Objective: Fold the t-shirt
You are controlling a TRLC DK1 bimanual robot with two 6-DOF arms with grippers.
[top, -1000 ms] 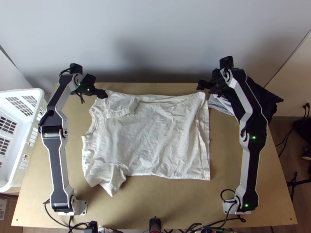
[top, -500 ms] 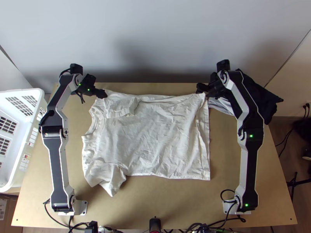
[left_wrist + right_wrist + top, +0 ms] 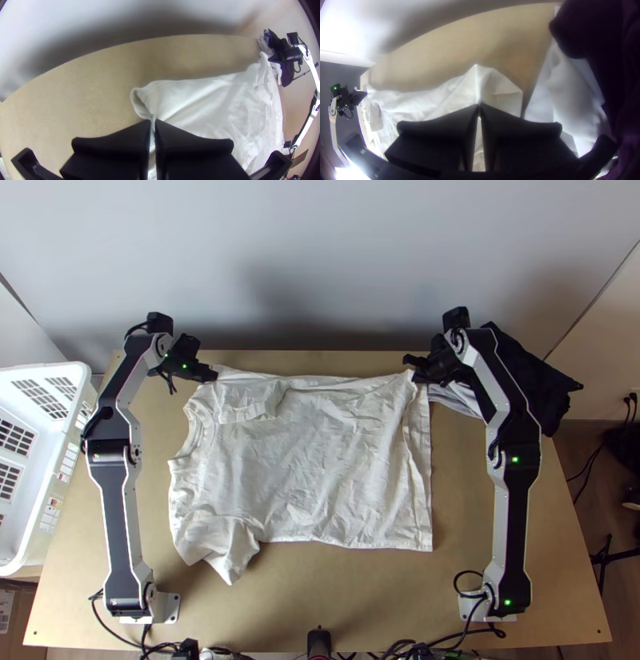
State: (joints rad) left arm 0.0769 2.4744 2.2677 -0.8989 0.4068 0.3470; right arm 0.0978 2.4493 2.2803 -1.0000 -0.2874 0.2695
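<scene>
From above, the left gripper (image 3: 212,374) has its fingers clamped on the spread shirt (image 3: 312,460) at 10 o'clock, the right gripper (image 3: 410,362) at 2.

White basket (image 3: 46,506); dark cloth (heaped) (image 3: 538,380)

L arm (image 3: 114,516) & R arm (image 3: 514,516): silver-grey angular links w/ blk centre panels, blk joints. Pale base brackets (image 3: 166,609). Blk cables (image 3: 466,572) looped nr bases & wrists. Sm green lights (image 3: 515,459) on R arm & nr L wrist. L gripper (image 3: 213,374), R gripper (image 3: 409,361): blk, wide flat fingers (image 3: 110,143).
</scene>
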